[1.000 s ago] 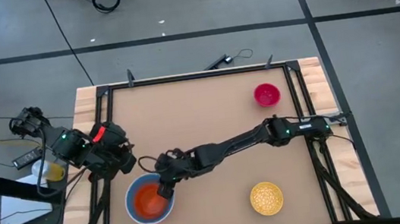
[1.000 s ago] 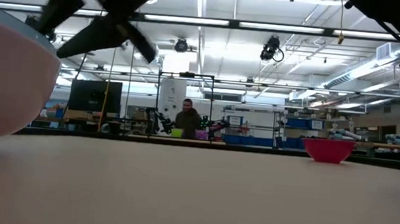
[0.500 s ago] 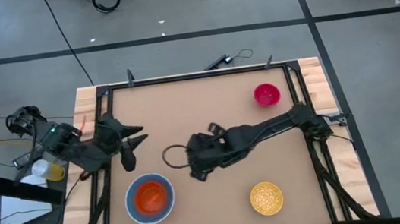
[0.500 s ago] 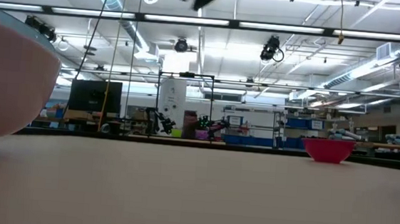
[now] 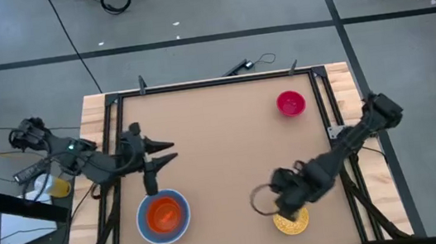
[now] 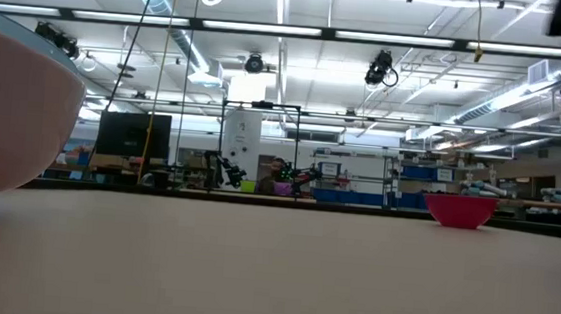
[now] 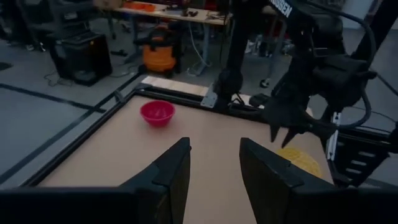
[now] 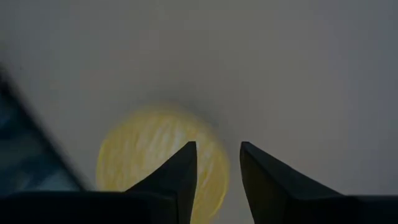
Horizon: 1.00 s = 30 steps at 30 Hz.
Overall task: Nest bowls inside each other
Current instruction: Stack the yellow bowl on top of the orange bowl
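Observation:
A small orange bowl (image 5: 163,216) sits nested in the large light blue bowl (image 5: 144,228) near the table's front left; the low view shows that big bowl's outer wall (image 6: 8,116) close up. The speckled yellow bowl (image 5: 294,222) rests near the front edge, right of centre. My right gripper (image 5: 288,207) hangs open just above it, pointing down, clear of the bowl (image 8: 155,162). A magenta bowl (image 5: 291,103) stands at the far right. My left gripper (image 5: 167,151) is open above the table's left side, pointing roughly level toward the right, holding nothing (image 7: 214,168).
A black frame rail (image 5: 213,83) runs around the brown table top. Open board lies between the bowls in the middle. In the left wrist view the right arm (image 7: 311,68) stands over the yellow bowl (image 7: 301,162). A yellow object (image 5: 58,187) lies off the table's left.
My right gripper has left the orange bowl in the blue bowl, swung quickly toward the table's right and near edge, and now points down over the yellow bowl. My left gripper has tipped up from pointing down to nearly level and risen a little. The bowls have stayed put.

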Each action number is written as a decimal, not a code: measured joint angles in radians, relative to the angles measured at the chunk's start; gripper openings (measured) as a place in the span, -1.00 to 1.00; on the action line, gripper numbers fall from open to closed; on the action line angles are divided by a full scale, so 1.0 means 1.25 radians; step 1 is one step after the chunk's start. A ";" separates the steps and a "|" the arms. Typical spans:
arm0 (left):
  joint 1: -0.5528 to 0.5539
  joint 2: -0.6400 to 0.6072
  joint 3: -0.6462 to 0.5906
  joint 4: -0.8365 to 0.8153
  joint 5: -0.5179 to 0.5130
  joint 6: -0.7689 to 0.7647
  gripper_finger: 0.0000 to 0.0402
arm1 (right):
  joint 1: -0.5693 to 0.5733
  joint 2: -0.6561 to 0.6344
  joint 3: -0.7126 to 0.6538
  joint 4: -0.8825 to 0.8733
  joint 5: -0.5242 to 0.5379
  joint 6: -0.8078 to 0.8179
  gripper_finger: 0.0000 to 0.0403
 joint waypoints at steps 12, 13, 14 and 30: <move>0.085 0.095 -0.001 0.028 0.133 -0.039 -0.30 | 0.066 -0.015 -0.247 0.221 -0.052 0.046 -0.38; 0.088 0.099 -0.001 0.028 0.141 -0.043 -0.30 | 0.064 -0.015 -0.262 0.249 -0.051 0.045 -0.39; 0.089 0.101 -0.001 0.028 0.142 -0.048 -0.30 | 0.063 -0.015 -0.277 0.269 -0.051 0.047 -0.40; 0.086 0.056 -0.001 -0.071 0.141 -0.123 -0.30 | -0.048 -0.015 -0.198 0.419 0.057 -0.013 -0.90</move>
